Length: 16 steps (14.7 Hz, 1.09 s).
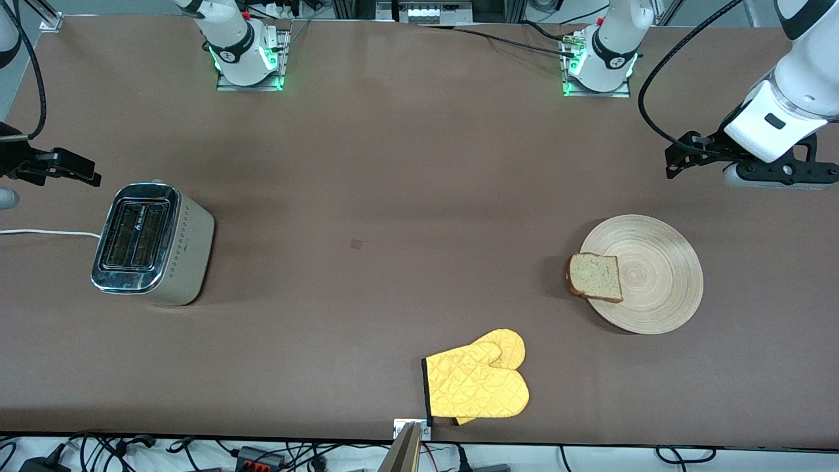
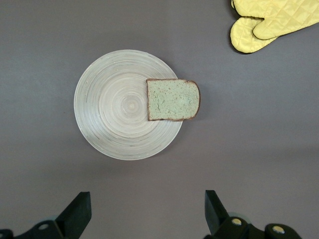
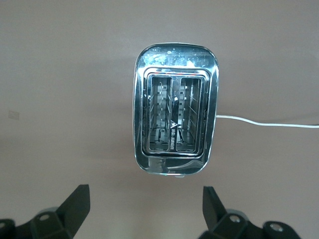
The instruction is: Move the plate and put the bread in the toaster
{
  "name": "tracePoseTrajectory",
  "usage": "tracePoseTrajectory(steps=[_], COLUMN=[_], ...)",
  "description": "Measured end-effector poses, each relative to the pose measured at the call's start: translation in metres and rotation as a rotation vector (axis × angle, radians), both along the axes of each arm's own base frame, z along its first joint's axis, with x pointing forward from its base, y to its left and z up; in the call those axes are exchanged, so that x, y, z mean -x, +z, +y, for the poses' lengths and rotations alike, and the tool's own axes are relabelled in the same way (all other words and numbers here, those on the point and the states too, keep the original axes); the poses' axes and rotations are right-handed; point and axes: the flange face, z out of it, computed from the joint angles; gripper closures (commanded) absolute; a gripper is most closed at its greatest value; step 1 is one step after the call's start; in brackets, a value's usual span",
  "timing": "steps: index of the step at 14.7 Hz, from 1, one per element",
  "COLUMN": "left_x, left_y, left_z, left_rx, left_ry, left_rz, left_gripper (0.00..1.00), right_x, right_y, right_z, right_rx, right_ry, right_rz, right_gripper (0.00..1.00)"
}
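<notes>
The pale wooden plate [image 1: 655, 275] [image 2: 117, 107] lies toward the left arm's end of the table. The bread [image 1: 595, 276] [image 2: 173, 99] lies flat on the plate's rim and overhangs it toward the right arm's end. The toaster [image 1: 154, 244] [image 3: 174, 119] stands upright toward the right arm's end, both slots empty. My left gripper [image 1: 780, 174] [image 2: 148, 199] hangs open over bare table beside the plate, holding nothing. My right gripper [image 1: 8, 190] [image 3: 145, 194] hangs open over bare table beside the toaster, also holding nothing.
A pair of yellow oven mitts [image 1: 478, 380] [image 2: 269, 22] lies near the table's front edge, nearer the camera than the plate. The toaster's white cord [image 1: 46, 232] [image 3: 264, 123] runs off the right arm's end of the table. Brown tabletop [image 1: 393, 196] stretches between toaster and plate.
</notes>
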Motion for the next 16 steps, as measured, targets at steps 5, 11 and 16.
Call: tracePoseTrajectory(steps=[5,11,16], left_x=[0.0006,0.0010,0.0000], left_y=[0.0019,0.0019,0.0002], left_z=[0.0001,0.0014,0.0021], left_rx=[-0.001,-0.001,-0.001], left_ry=[0.000,0.002,0.003], left_rz=[0.004,0.008,0.011], left_gripper=[0.00,0.00,0.00], right_x=[0.0000,0.0000,0.0000], right_y=[0.0000,0.0000,0.0000], right_z=[-0.0001,-0.0003,-0.0004], right_rx=[0.000,0.001,0.001], right_ry=[0.000,0.000,0.000], right_rz=[0.000,0.000,0.000], right_gripper=[0.00,0.00,0.00])
